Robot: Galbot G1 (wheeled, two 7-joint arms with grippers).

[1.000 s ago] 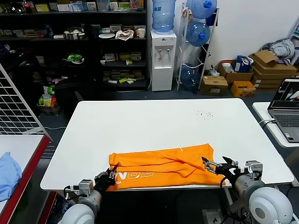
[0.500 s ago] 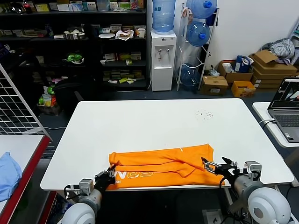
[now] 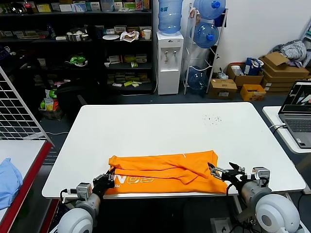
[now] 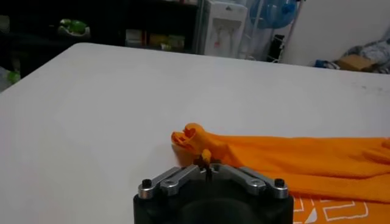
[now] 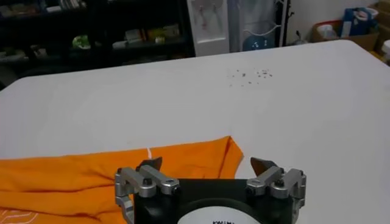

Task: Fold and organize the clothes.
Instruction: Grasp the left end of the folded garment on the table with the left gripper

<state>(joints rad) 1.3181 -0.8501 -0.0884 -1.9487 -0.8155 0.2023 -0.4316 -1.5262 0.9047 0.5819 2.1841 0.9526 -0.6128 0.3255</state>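
With the left gripper (image 4: 208,165) clamped on the soft bright orange T-shirt's (image 3: 165,170) corner and the right gripper's (image 5: 207,164) jaws apart, a one-sided pull may drag the shirt off the white counter (image 3: 160,126).

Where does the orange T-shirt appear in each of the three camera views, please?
Head view: orange T-shirt along the table's near edge, between both grippers.
Left wrist view: just beyond the left gripper, which pinches its bunched end.
Right wrist view: beyond the open right gripper.
Shared landmark: water dispenser.
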